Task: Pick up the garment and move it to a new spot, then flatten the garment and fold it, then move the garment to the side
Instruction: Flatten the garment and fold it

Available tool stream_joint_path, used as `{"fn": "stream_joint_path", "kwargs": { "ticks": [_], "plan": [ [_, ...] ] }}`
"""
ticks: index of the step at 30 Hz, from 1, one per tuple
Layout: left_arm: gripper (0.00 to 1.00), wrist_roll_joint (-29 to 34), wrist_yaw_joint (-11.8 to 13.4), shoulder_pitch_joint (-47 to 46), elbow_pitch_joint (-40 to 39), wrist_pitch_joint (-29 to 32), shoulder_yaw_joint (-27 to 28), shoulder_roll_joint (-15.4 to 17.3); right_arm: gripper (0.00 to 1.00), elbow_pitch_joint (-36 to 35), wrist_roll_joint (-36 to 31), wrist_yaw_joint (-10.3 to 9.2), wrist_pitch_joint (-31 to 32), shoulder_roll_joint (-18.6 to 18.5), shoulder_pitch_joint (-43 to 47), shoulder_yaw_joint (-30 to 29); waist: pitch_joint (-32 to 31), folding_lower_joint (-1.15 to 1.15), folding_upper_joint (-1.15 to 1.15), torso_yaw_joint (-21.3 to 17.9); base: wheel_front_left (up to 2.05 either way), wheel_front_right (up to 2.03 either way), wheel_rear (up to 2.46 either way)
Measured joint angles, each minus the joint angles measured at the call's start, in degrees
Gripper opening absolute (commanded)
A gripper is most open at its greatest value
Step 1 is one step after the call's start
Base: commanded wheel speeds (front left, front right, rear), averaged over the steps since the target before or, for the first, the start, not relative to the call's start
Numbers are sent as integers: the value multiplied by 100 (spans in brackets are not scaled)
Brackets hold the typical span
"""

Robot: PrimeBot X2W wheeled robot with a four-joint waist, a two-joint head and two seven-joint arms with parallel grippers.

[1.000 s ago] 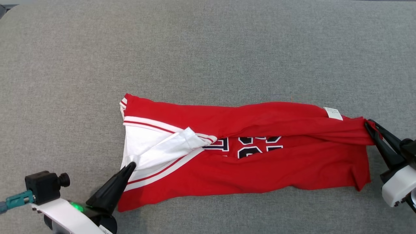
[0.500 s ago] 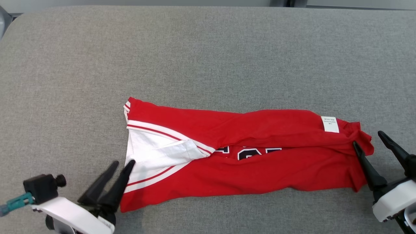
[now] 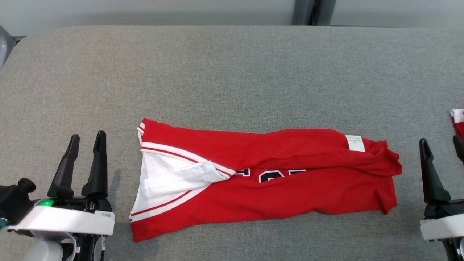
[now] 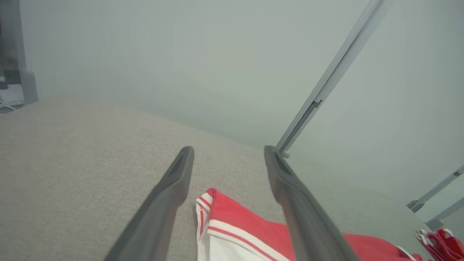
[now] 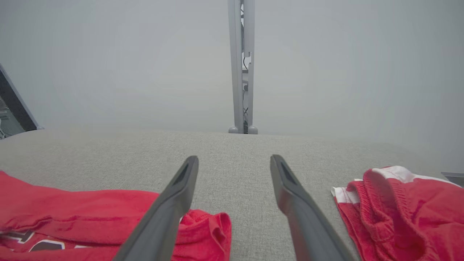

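Desk [image 3: 232, 72]: grey and cloth-covered, it is stretching across the whole head view, with a pale wall running along its far edge.

Garment [image 3: 275, 195]: a red jersey is lying on the near middle of the desk, long side running left to right. It is folded lengthwise, with dark numerals peeking out of the seam between the layers. Its white-striped end is pointing left and its bunched end right.

Second garment [image 5: 398, 214]: a crumpled red and white piece is sitting at the desk's right edge, well apart from the jersey.

Left arm [image 3: 61, 221]: its white wrist is hovering raised at the near left, aiming toward the far side.

Right arm [image 3: 442, 226]: its white wrist is sitting at the near right, also aiming toward the far side.

Left fingers [image 3: 98, 163]: they are standing spread and gripping nothing, just left of the jersey's striped end and clear of it. In the left wrist view that striped corner is showing between them [image 4: 170, 195].

Right fingers [image 3: 429, 174]: they are standing spread and empty, hanging between the jersey's right end and the second garment, touching neither [image 5: 172, 206].

Tag [image 3: 355, 143]: a small white label is lying on the jersey's far right fold.
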Motion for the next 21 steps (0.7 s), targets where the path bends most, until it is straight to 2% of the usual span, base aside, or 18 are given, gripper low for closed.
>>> {"fn": "stream_joint_path", "kwargs": {
  "ticks": [6, 12, 21],
  "plan": [
    [100, 1237, 180, -4, -222, 0, 533, -545, 100, -219, -263, 0, 131, 545, -109, -252, -172, 0, 0, -48, 0, 0, 0],
    [100, 2352, 223, -16, 26, 0, 557, -780, 100, -142, -557, 0, 289, 904, -139, -209, -357, 0, 0, -61, 0, 0, 0],
    [100, 2862, 68, 191, 725, 0, 379, -795, 100, 193, -683, 0, 342, 1027, 56, -87, -609, 0, 0, -60, 0, 0, 0]
  ]
}}
